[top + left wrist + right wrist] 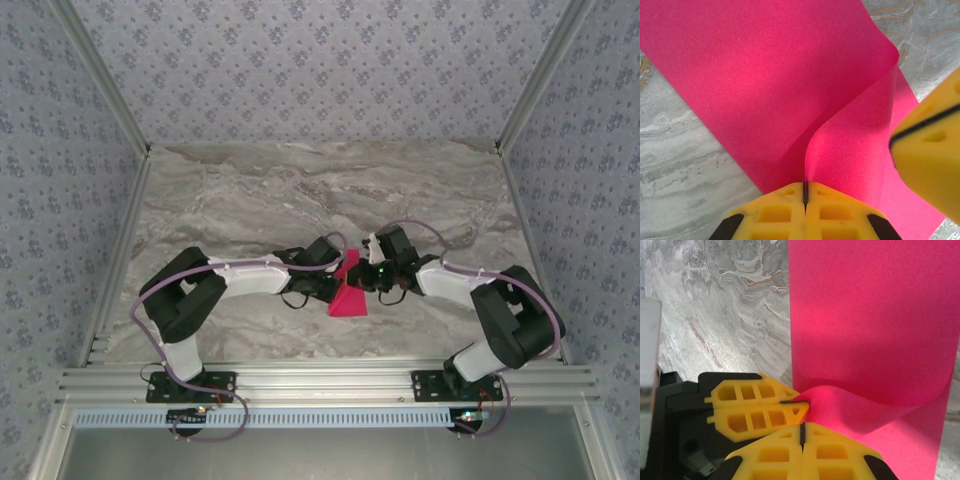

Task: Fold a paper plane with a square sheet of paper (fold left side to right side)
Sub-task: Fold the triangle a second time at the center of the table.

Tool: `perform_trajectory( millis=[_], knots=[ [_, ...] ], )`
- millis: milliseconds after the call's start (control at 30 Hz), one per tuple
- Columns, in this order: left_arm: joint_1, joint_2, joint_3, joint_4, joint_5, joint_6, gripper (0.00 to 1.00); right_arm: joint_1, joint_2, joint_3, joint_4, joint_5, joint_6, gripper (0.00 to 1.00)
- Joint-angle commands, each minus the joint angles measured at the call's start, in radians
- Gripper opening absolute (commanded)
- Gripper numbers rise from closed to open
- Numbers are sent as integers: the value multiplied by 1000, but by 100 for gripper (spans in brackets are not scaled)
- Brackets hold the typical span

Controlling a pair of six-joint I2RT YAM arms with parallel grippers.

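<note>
Magenta-pink square sheet of paper (348,297) is lying plain and unmarked on the marble table (250,190), near the middle of the table, with one part resting flat on the table and the other part curling up off it in a smooth bend. The left gripper (805,197) is pressing its yellow fingers (775,212) together, pinching the raised edge of the sheet above the table. The right gripper (803,437) is likewise holding its fingers (835,455) squeezed tight on the lifted paper, close beside the left one.
</note>
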Motion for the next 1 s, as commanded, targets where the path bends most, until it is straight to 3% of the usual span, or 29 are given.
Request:
perform_trajectory(
  millis=[0,833,967],
  knots=[
    [0,11,-14,-2,10,-2,0,9,44,32,13,-8,6,5],
    [-2,-2,-13,-3,19,-6,0,21,165,41,-136,99,-91,5],
    [-2,-69,-11,-22,5,-11,7,22,173,32,-156,108,-95,5]
  ],
)
